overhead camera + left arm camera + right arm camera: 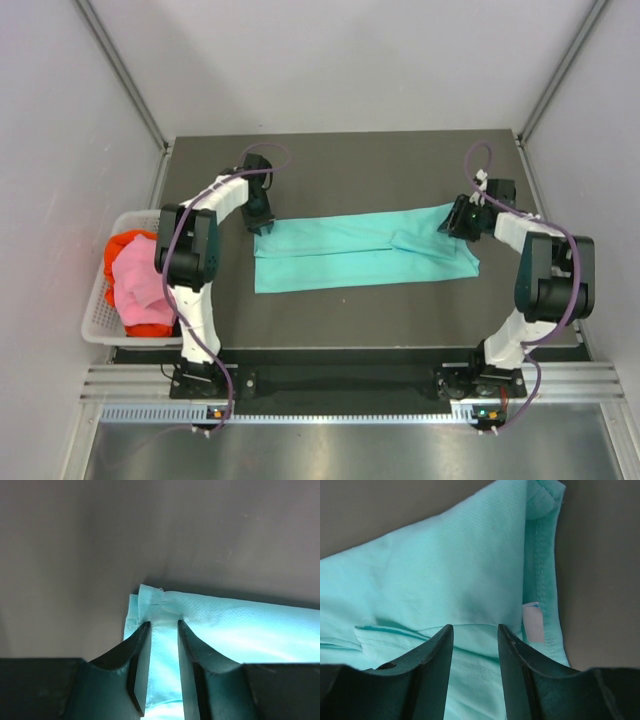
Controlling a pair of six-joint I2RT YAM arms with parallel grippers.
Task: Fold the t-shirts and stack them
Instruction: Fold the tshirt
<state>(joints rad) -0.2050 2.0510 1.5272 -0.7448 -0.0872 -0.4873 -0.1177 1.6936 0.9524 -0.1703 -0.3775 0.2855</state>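
Teal cloth t-shirt [350, 258] lies on the dark grey tabletop [350, 165], folded lengthwise into a long strip running left to right, roughly mid-table between the two arms.

Left pincer [262, 222] sits at the strip's far left corner — wrist view shows the jaws narrowly apart, tips down on the cloth just inside the corner. Flat teal fabric is visible in the gap, nothing pinched up that I can see. There is a small pucker of cloth at the corner just ahead of the tips.

Right pincer [458, 222] is over the strip's right end, at the far edge — jaws also parted by a modest gap, fabric lying flat underneath, not gripped. A white sewn-in label [532, 622] and a stitched hem show just right of its fingers.

White plastic lattice basket [95, 322] sits beside the tabletop's left edge, holding a pink cloth t-shirt [140, 282] bunched on top of a red-orange cloth t-shirt [130, 243]. Both are crumpled, unfolded.
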